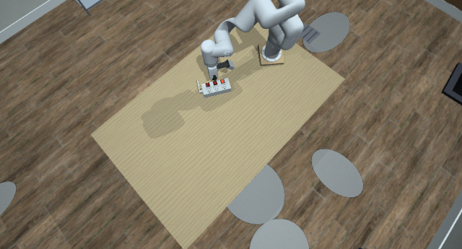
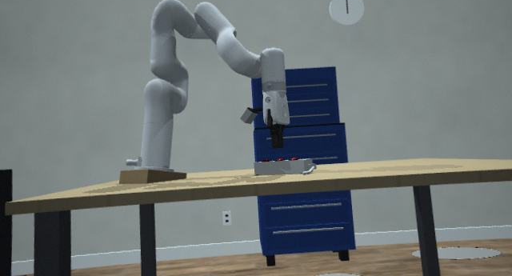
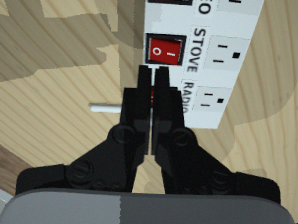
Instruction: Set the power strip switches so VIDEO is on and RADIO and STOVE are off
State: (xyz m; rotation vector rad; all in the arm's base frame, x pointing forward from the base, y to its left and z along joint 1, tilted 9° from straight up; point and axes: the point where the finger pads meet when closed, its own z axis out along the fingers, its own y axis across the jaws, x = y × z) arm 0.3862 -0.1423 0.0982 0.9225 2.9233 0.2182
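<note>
The white power strip (image 1: 216, 87) lies flat on the wooden table, right way up, and also shows in the side view (image 2: 283, 166). The STOVE switch (image 3: 165, 50) is a darker red. The RADIO switch is hidden behind my fingers; only part of its label (image 3: 188, 92) shows. My gripper (image 3: 152, 85) (image 2: 277, 144) is shut on nothing and points straight down. It hangs a little above the strip's middle, over the RADIO end in the wrist view, not touching it.
A short white cord stub (image 3: 107, 106) sticks out of the strip's end. The arm's base stands on a wooden block (image 1: 271, 55) at the table's far edge. A blue drawer cabinet (image 2: 304, 156) stands behind the table. Round grey discs lie on the floor around it.
</note>
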